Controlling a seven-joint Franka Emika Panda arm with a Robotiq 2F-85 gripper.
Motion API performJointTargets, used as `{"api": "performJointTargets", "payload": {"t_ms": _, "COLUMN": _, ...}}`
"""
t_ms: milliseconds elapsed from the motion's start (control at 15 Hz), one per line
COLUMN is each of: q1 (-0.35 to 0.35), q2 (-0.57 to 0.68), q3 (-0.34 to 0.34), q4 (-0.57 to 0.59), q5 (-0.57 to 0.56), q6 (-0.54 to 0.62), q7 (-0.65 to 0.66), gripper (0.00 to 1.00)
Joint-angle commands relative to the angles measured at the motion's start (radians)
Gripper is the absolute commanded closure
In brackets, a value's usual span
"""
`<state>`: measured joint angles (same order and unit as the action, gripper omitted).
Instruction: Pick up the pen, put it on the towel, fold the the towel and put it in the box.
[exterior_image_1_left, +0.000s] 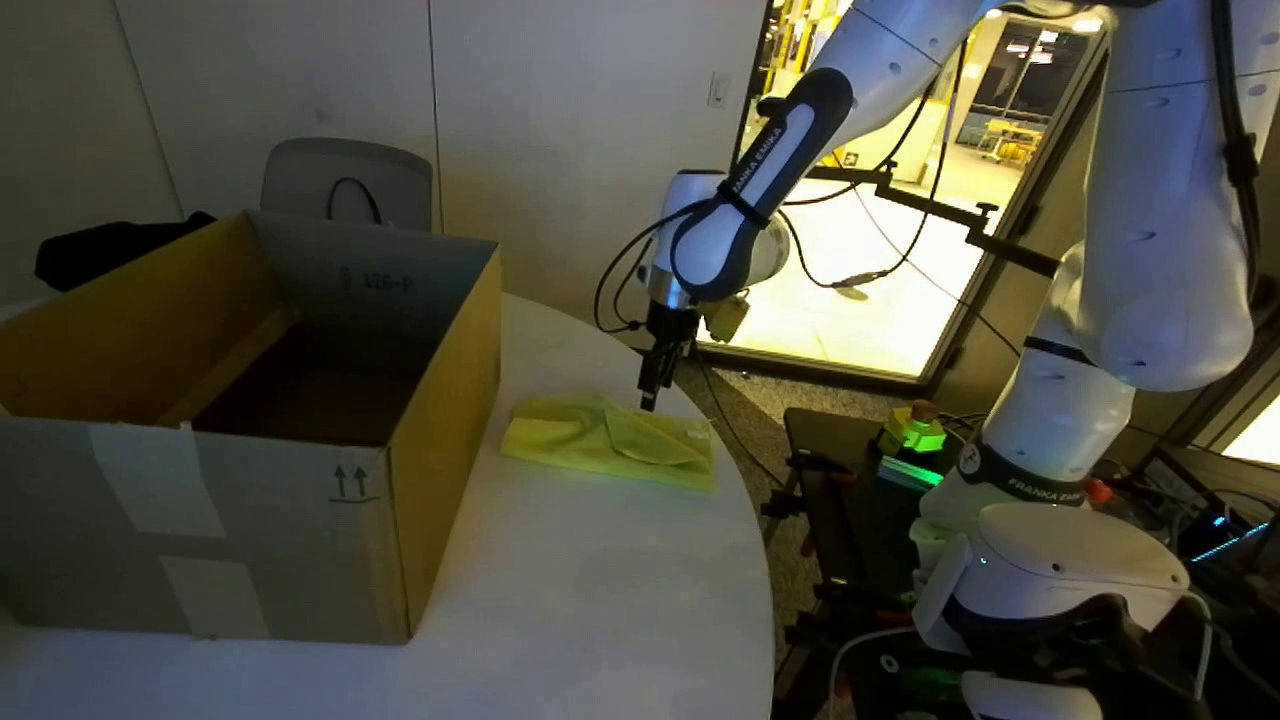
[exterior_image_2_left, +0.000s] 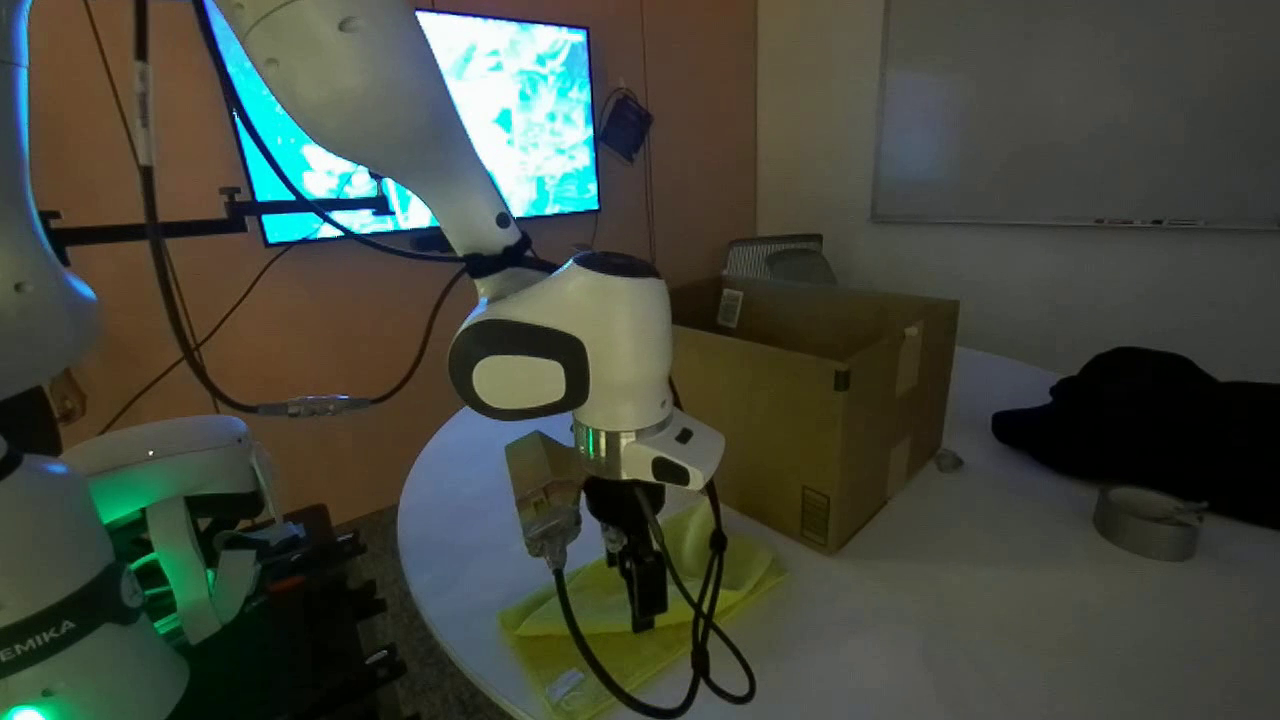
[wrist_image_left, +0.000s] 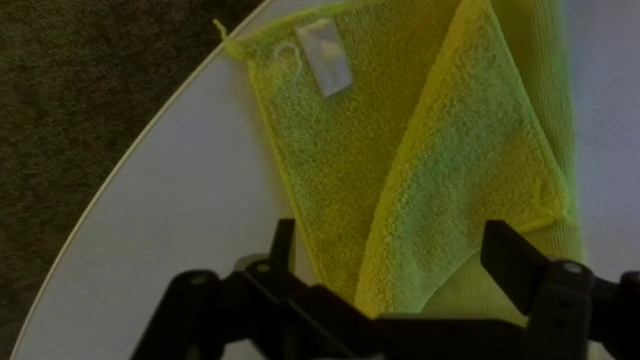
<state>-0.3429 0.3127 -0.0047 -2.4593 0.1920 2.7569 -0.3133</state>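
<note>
The yellow-green towel lies on the table in both exterior views (exterior_image_1_left: 580, 455) (exterior_image_2_left: 545, 645). It is partly folded, with a flap lying over it, as the wrist view (wrist_image_left: 335, 150) shows. A white tag (wrist_image_left: 325, 57) sits near one corner. My gripper (wrist_image_left: 391, 224) is open, with its fingers apart above the towel and no thing between them. It points down over the towel in both exterior views (exterior_image_1_left: 650, 400) (exterior_image_2_left: 645, 620). The brown cardboard box (exterior_image_1_left: 290, 560) stands open beside the towel, also in an exterior view (exterior_image_2_left: 770, 420). The pen does not show.
The round white table (exterior_image_1_left: 600, 610) has its edge close to the towel's tagged corner. A dark cloth (exterior_image_2_left: 1150, 430) and a tape roll (exterior_image_2_left: 1145, 525) lie on the table by the box. A grey chair (exterior_image_1_left: 350, 185) stands behind the box. Cables hang from my wrist.
</note>
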Motion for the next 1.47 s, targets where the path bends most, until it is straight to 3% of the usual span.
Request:
{"api": "performJointTargets", "payload": {"t_ms": 0, "q1": -0.016, "q2": -0.054, "q3": 0.008, "q4": -0.071, "q5": -0.007, "q6": -0.031, "q7": -0.143, "gripper": 0.00}}
{"api": "performJointTargets", "payload": {"t_ms": 667, "q1": 0.004, "q2": 0.043, "q3": -0.005, "q4": -0.123, "q5": -0.150, "q6": 0.028, "q7": -0.278, "gripper": 0.00}}
{"api": "performJointTargets", "payload": {"t_ms": 1067, "q1": 0.007, "q2": 0.116, "q3": 0.012, "q4": -0.119, "q5": -0.166, "q6": 0.150, "q7": -0.227, "gripper": 0.00}}
{"api": "performJointTargets", "payload": {"t_ms": 1400, "q1": 0.093, "q2": 0.172, "q3": -0.055, "q4": -0.103, "q5": -0.237, "q6": 0.225, "q7": -0.083, "gripper": 0.00}}
